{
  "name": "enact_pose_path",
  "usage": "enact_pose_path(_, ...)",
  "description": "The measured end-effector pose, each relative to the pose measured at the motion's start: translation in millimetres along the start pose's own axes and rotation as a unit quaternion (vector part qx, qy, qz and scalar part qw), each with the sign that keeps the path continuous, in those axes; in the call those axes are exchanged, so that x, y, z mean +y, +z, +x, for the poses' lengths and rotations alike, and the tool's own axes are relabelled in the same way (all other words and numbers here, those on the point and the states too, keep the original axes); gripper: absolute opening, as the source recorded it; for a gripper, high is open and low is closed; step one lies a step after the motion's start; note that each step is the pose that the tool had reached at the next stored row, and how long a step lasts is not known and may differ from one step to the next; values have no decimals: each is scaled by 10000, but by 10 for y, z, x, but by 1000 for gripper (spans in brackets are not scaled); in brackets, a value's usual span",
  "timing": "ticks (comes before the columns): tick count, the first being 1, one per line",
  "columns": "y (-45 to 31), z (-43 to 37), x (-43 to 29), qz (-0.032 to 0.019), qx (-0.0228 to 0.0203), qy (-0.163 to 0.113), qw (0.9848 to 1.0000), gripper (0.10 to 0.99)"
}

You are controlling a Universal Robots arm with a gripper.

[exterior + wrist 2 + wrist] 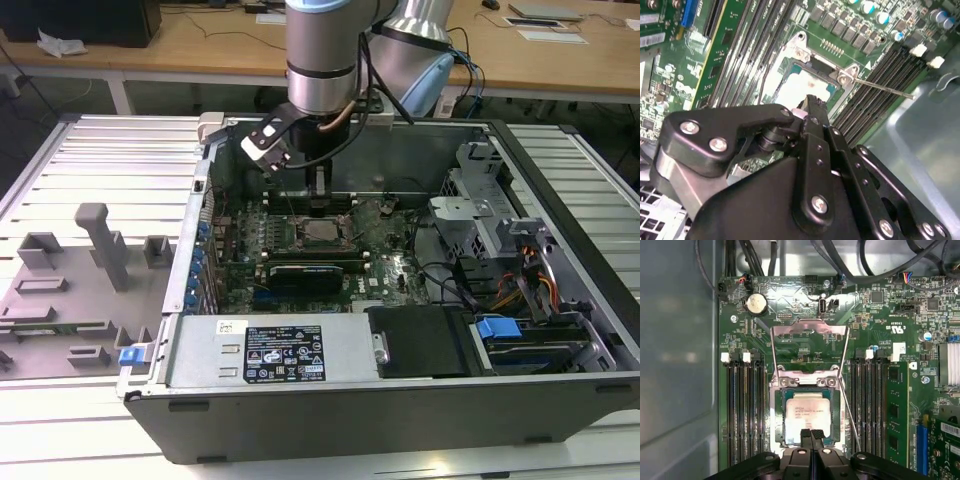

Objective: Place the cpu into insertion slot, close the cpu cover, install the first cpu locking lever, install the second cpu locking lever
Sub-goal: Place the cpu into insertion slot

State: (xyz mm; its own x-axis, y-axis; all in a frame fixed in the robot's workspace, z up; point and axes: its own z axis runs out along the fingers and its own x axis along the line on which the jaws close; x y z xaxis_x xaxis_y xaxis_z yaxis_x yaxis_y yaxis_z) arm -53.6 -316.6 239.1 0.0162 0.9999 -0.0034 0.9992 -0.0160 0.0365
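The cpu (807, 412), a square chip with a silver-grey top, lies flat in the black-rimmed insertion slot (783, 415) on the green motherboard. In the exterior view the cpu (322, 232) sits mid-board. The cpu cover (807, 329), a thin metal frame with a square window, stands swung open on its hinge beyond the slot. A thin locking lever (850, 415) sticks up beside the socket, unlatched; the second wrist view shows this lever (885, 87) too. My gripper (811, 436) hovers just above the cpu's near edge, fingers shut together with nothing between them. The gripper (318, 200) hangs from the arm inside the case.
Long black memory slots (742, 410) flank the socket on both sides. The grey case wall (675, 365) rises close by. Cables (450, 280) and drive bays fill the exterior view's right. A labelled metal box (270, 350) lies in front. Grey fixtures (100, 245) stand outside the case.
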Motion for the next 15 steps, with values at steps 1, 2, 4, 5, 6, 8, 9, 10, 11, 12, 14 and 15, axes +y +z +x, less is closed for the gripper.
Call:
enact_pose_path(1,1,0,19,0,0,1,10000,106)
enact_pose_path(2,1,1,39,1,0,1,10000,106)
enact_pose_path(4,3,1,97,3,0,0,10000,106)
enact_pose_path(5,3,1,109,3,-1,0,10000,106)
enact_pose_path(6,3,1,109,3,0,0,10000,106)
enact_pose_path(8,-21,2,111,3,-1,0,10000,106)
enact_pose_path(9,-40,2,111,3,0,1,10000,106)
enact_pose_path(10,-70,1,112,3,-1,1,10000,106)
enact_pose_path(11,-96,1,113,3,-1,1,10000,106)
enact_pose_path(12,-118,1,114,3,-1,0,10000,106)
enact_pose_path(14,-160,1,116,3,0,0,10000,106)
enact_pose_path(15,-175,1,116,3,-1,0,10000,106)
